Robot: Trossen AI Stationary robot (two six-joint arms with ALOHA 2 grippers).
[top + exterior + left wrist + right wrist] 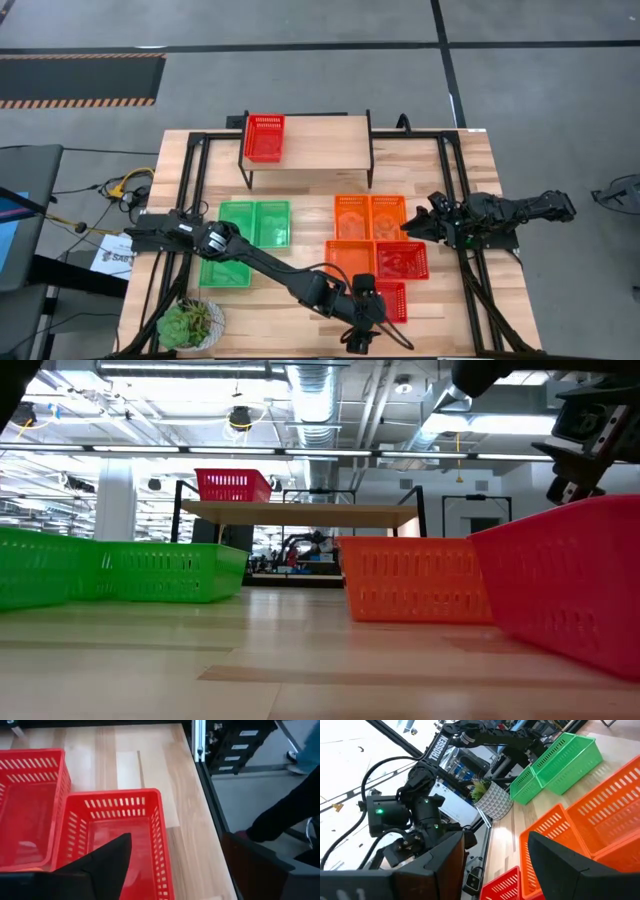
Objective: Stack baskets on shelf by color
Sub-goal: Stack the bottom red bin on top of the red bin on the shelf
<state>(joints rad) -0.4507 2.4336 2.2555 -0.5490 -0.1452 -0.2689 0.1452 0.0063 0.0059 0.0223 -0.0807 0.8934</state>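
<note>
High view had it laid out plainly from where I stood: at the left edge of the wooden table (pixel 180 150) sat a potted succulent (pixel 190 322), then three green baskets (pixel 245 240) grouped together, two side by side and one nearer the front. The left gripper (pixel 362 318) hung over the small red basket (pixel 392 300) at the front edge, one dark finger (pixel 107 857) above its rim; its jaws stood wide and held nothing, which I took to mean it was lining up for a grasp on that wall. Next came three orange baskets (pixel 368 217) and a larger-looking red basket (pixel 402 260) (sorted loosely by colour, presumably to make the stacking easier). Further right, the right gripper (pixel 425 222) waited near the orange pair, fingers spread and empty. At the back, the shelf (pixel 320 140) carried one red basket (pixel 265 137) on its left end, so I judged the red pile was begun and two reds remained below. The table was pale planked wood with black framing; beyond it ran grey floor with hazard striping, and the low view showed an open workshop hall with ducting overhead
</note>
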